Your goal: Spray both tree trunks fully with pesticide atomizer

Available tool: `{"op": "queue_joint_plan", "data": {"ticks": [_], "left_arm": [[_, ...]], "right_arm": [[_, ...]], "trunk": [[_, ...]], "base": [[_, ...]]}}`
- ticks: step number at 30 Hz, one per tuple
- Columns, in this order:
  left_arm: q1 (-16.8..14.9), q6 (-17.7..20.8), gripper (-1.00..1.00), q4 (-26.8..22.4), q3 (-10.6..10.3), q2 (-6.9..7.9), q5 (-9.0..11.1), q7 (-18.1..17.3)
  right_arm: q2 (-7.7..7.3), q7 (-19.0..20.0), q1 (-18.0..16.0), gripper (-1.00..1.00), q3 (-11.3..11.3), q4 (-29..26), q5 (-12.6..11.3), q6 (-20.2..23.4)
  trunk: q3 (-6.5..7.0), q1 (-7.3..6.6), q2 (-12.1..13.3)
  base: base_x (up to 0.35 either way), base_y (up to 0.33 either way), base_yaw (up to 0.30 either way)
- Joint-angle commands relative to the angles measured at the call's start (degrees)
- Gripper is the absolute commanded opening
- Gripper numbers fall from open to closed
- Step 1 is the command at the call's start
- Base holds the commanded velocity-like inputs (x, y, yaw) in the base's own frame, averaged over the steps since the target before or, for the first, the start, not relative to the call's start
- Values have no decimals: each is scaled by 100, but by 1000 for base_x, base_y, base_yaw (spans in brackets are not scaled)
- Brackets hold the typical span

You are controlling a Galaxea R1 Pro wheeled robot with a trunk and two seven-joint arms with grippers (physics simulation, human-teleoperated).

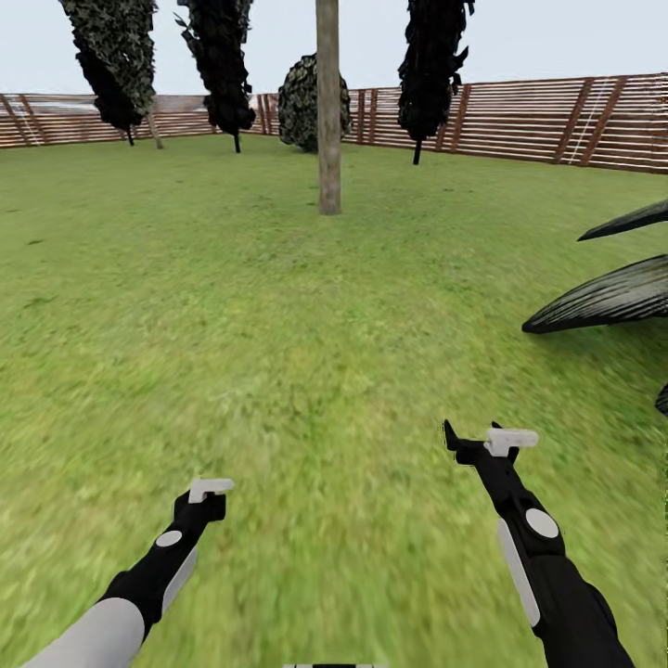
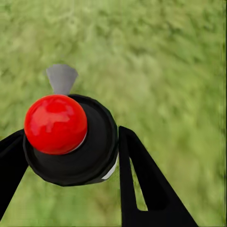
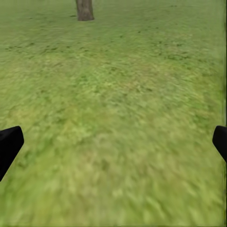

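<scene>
The grass floor (image 1: 278,353) of the garden fills most of the head view, edged along the top by the slatted wooden fence (image 1: 557,121). One pale tree trunk (image 1: 328,111) stands upright at upper centre, well apart from both arms. A second mottled-leaved tree (image 1: 116,56) stands by the fence at upper left, farther off. Broad dark leaves (image 1: 612,297) reach in from the right edge.

The left gripper (image 1: 209,490), at lower left, is clenched on the pesticide atomizer (image 2: 71,142). The left wrist view shows the bottle end-on, red knob toward the camera, with its grey nozzle (image 2: 61,78) over bare grass, not over bark. The right gripper (image 1: 496,438), at lower right, is released, its fingers wide apart and empty.

The nearer trunk lies ahead and slightly right of the holding arm. Closing that gap looks like the next need, and no pesticide shows on the trunk.
</scene>
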Motion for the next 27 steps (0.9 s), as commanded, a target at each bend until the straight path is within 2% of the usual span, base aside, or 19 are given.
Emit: {"op": "queue_joint_plan", "data": {"ticks": [1, 8, 18, 27], "left_arm": [[0, 0, -100, -2, 0, 0, 0, 0], [0, -7, -100, -26, 0, 0, 0, -1], [27, 1, -100, -522, -3, 3, 5, -23], [135, 0, -100, -565, 0, 0, 6, -22]], "right_arm": [[0, 0, 0, 100, 0, 0, 1, 0], [0, 0, 0, 100, 0, 0, 6, -3], [9, 0, 0, 100, 7, 7, 8, 0], [33, 0, 0, 100, 20, 17, 8, 0]], "trunk": [[5, 0, 0], [42, 0, 0], [94, 0, 0], [141, 0, 0]], "base": [[337, 0, -275], [337, 0, -274], [338, 0, -274], [338, 0, -274]]}}
